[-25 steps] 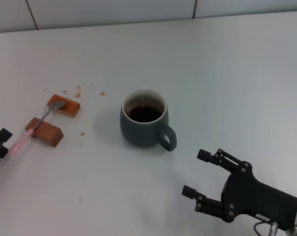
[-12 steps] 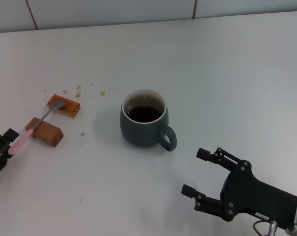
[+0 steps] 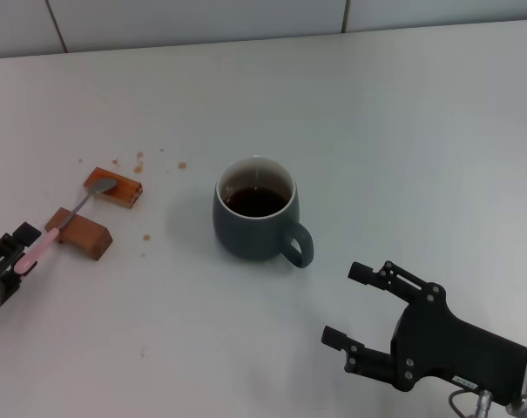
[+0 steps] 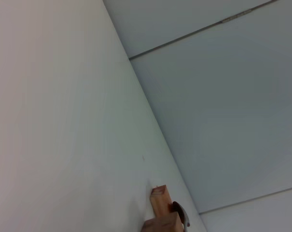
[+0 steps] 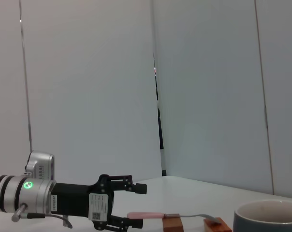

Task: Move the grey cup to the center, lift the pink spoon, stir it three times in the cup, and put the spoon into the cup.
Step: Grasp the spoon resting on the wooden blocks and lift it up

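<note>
Pink spoon [image 3: 64, 223] — light, stiff, slim, likely slippery — bridging two wooden blocks [image 3: 96, 212], best pinched mid-handle by left end effector [image 3: 13, 253], spread around its tip; right end effector [image 3: 357, 304] spread, idle at five o'clock of grey cup [image 3: 255, 219].

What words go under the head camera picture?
Left gripper open around pink spoon on wooden blocks; grey cup waits.

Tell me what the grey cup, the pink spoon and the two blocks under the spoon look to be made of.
The grey cup: likely glazed ceramic, with a smooth dark blue-grey outside, soft sheen and white inside. The pink spoon: pale pink handle, probably plastic, joined to a silver neck and bowl that look like metal. The two blocks: orange-brown, matte, sharp-edged, apparently wood. The left claw is open around the handle's end.
</note>
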